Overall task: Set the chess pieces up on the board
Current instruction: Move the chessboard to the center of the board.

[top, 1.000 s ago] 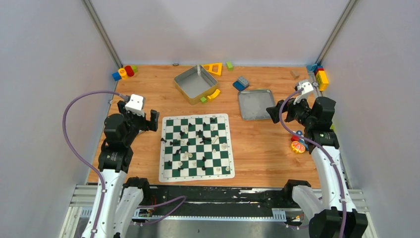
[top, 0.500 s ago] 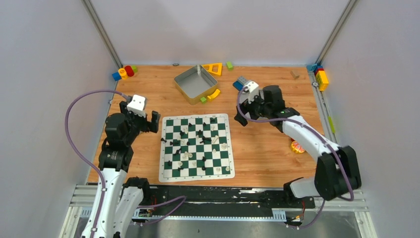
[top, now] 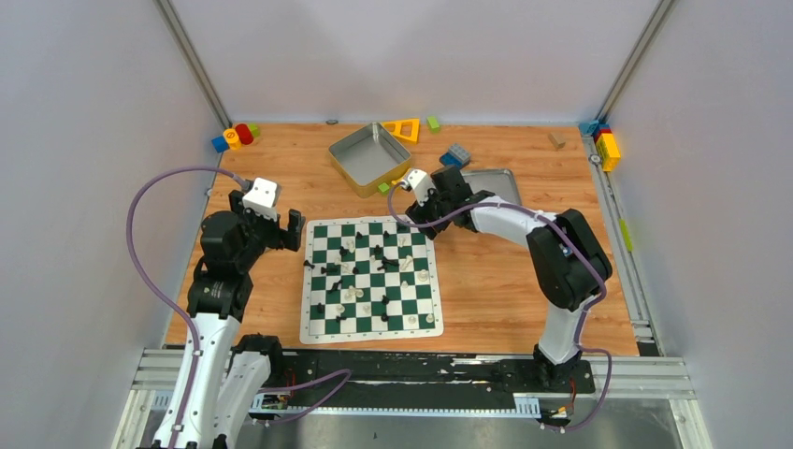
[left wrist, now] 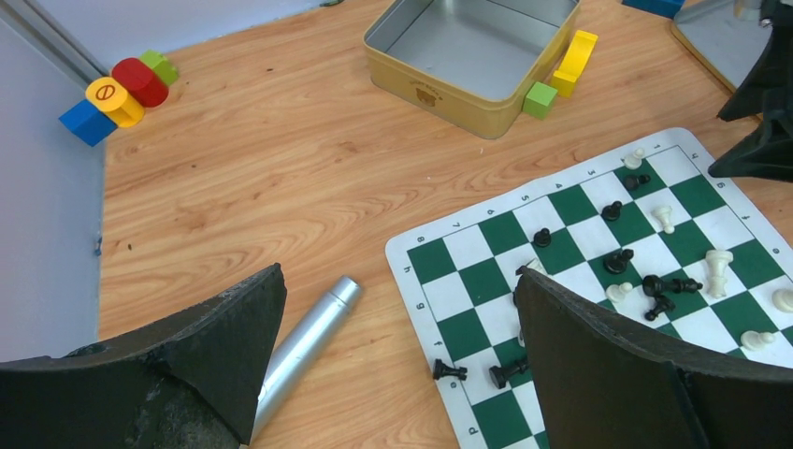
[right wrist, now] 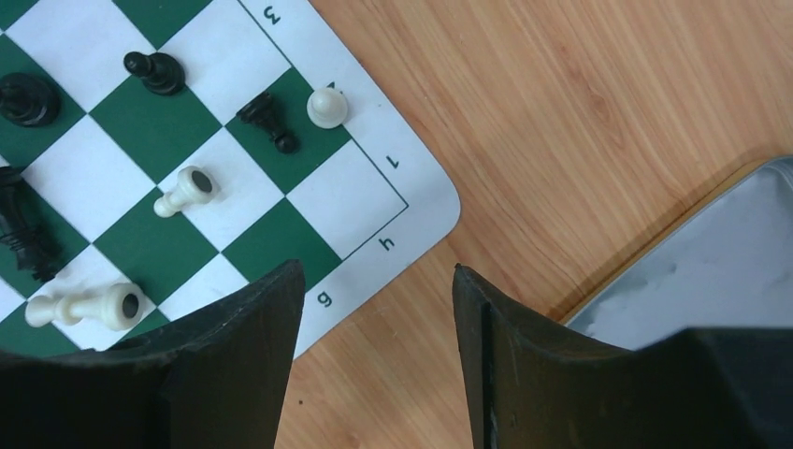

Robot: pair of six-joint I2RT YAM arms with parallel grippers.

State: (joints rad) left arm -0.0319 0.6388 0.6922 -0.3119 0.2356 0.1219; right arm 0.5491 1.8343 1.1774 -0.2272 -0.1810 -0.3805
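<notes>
The board lies flat on the wooden worktop, close to the arm bases and between them. The chess pieces are scattered over its squares, black and white mixed, several tipped on their sides.

The left claw hangs over the worktop just off the board's far left corner. Its fingers are spread wide and it holds nothing. A silver tube lies on the wood below it, just beside the board's left edge.

The right claw is over the board's far right corner, parted and empty. A white pawn stands near that corner with a fallen black piece just beside it.

Beyond the board, a flat grey tray is partly hidden by the right arm. A square tin sits farther left, with a yellow block and a green one against its wall. Coloured blocks sit in the far left corner and the far right corner.
</notes>
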